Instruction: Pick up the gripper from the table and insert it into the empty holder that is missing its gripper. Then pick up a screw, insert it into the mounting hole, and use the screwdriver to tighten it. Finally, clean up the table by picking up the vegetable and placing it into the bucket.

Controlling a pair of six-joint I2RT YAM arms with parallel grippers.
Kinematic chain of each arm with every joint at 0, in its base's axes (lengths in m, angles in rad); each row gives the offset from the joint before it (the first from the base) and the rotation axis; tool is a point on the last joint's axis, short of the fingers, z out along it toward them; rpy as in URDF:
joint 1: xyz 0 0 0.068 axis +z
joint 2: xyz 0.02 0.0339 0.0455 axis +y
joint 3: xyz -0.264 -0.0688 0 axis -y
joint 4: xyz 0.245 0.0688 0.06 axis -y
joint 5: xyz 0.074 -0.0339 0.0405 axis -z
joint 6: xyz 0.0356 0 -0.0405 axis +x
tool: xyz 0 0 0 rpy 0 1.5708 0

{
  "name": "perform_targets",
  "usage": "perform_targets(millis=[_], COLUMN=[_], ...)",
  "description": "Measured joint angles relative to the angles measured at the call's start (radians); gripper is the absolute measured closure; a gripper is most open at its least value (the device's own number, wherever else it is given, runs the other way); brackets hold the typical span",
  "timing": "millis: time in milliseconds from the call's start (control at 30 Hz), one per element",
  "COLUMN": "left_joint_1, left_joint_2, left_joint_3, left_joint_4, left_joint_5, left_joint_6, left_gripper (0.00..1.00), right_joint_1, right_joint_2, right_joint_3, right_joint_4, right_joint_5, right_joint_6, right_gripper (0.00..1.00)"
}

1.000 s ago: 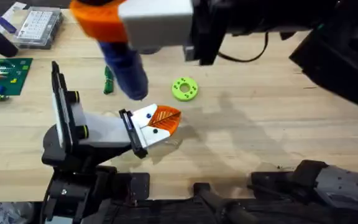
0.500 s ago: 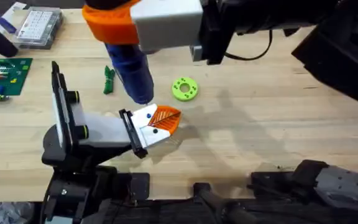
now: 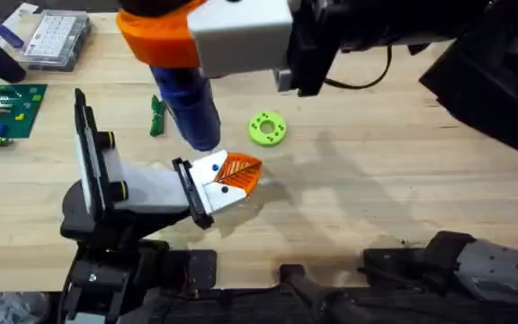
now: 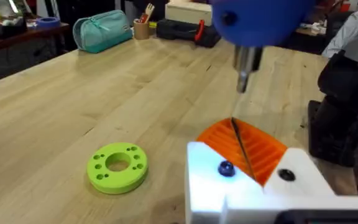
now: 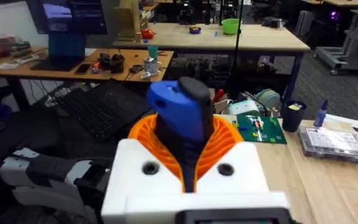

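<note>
Two jobs look done already: the gripper [image 3: 230, 174], its orange ribbed tip on a white base, sits seated against the black bracket of the holder [image 3: 142, 187] near the bench's [image 3: 376, 171] left front, and a blue screw head [image 4: 226, 168] shows in its white base. The right hand [image 5: 188, 168] is clenched on the screwdriver [image 3: 185, 94], holding it steeply tilted over the fitted piece so the thin bit [image 4: 243, 78] hangs just above the orange ribs, apparently lining up to drive the screw. The left hand is clenched.

The vegetable [image 3: 156, 115] lies on the bench just left of the screwdriver, not yet cleared. A lime-green ring [image 3: 267, 128] lies to the right, apart from the work. A circuit board [image 3: 5, 110] and a clear parts box [image 3: 54, 38] sit far left, out of the way.
</note>
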Motion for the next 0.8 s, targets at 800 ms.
perform_targets(millis=[800], left_joint_1=[0.0], left_joint_2=[0.0], left_joint_3=[0.0], left_joint_4=[0.0], left_joint_5=[0.0], left_joint_6=[0.0], left_gripper=[0.986], right_joint_1=[0.011], right_joint_2=[0.0], right_joint_3=[-0.109], right_joint_4=[0.074], right_joint_5=[-0.013], right_joint_6=[-0.04], right_gripper=[0.956])
